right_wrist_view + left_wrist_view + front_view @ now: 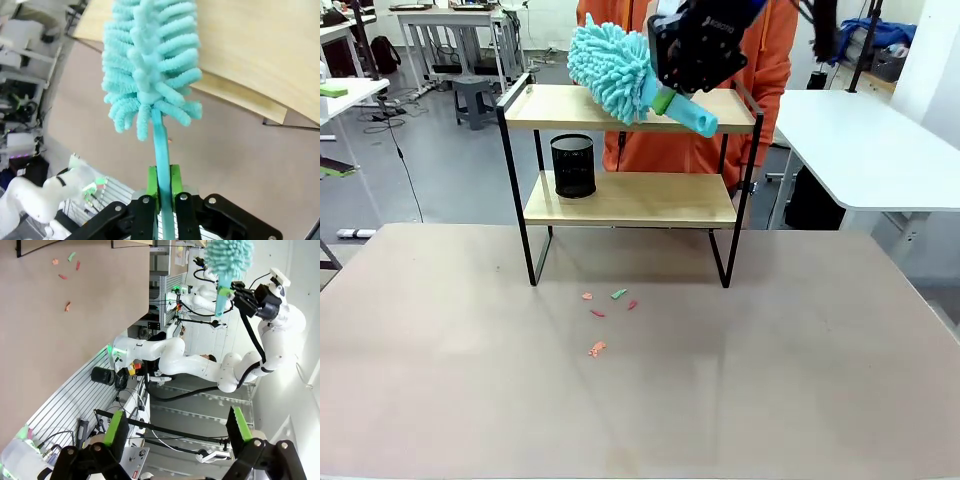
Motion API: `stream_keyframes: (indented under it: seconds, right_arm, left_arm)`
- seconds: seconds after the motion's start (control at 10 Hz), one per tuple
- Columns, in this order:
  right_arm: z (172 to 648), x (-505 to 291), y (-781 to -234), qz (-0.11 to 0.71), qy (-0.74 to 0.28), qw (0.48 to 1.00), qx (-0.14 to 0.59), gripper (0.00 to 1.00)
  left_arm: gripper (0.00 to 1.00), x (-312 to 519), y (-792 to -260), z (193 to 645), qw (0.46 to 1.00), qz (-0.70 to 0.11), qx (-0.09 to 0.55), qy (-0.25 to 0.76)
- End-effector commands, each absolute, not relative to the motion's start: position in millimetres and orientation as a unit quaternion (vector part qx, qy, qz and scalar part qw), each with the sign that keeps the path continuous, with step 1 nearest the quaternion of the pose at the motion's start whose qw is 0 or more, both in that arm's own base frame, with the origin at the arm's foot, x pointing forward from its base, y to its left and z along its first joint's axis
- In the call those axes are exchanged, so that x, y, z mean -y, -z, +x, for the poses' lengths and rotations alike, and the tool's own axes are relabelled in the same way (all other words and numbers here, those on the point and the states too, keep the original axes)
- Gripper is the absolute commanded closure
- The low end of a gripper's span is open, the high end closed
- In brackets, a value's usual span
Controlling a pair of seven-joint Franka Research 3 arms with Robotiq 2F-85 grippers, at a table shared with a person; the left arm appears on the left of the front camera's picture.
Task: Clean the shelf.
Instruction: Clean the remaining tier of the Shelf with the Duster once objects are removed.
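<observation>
The shelf [650, 200] stands at the table's far middle, with two light wooden boards in a black frame. My right gripper [670, 92] hovers over the top board's right half, shut on the teal handle of a fluffy teal duster [610, 68] whose head lies over the board's middle. In the right wrist view the duster [150, 65] points away from the right gripper [162, 200], above the wooden board [260, 45]. My left gripper [178, 435] is open and holds nothing, off the table's side. From there the duster [227, 257] shows far off.
A black mesh cup [573, 165] stands on the lower board's left. Small red, orange and green scraps [608, 312] lie on the table [770, 380] in front of the shelf. A person in an orange top [775, 60] stands right behind the shelf.
</observation>
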State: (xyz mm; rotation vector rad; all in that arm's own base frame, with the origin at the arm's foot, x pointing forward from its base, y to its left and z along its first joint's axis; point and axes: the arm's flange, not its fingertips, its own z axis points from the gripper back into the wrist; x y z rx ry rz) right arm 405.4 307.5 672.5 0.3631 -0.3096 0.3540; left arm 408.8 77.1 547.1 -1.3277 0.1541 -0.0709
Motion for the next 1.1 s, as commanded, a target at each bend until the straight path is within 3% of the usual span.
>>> stream_keyframes:
  seconds: [0.0,0.7,1.0]
  right_arm:
    - [420.8,-333.9,-681.4,0.158,-0.153,0.963,0.153,0.88]
    - [430.7,-407.2,-676.9,0.147,-0.230,0.955,0.117,0.88]
    - [424.8,-387.0,-688.9,0.175,-0.236,0.950,0.110,0.88]
  left_arm:
    - [0.00,-76.3,-550.6,406.9,0.779,-0.622,-0.067,0.036]
    - [0.00,-76.3,-550.6,406.9,0.779,-0.622,-0.067,0.036]
    - [0.00,-76.3,-550.6,406.9,0.779,-0.622,-0.067,0.036]
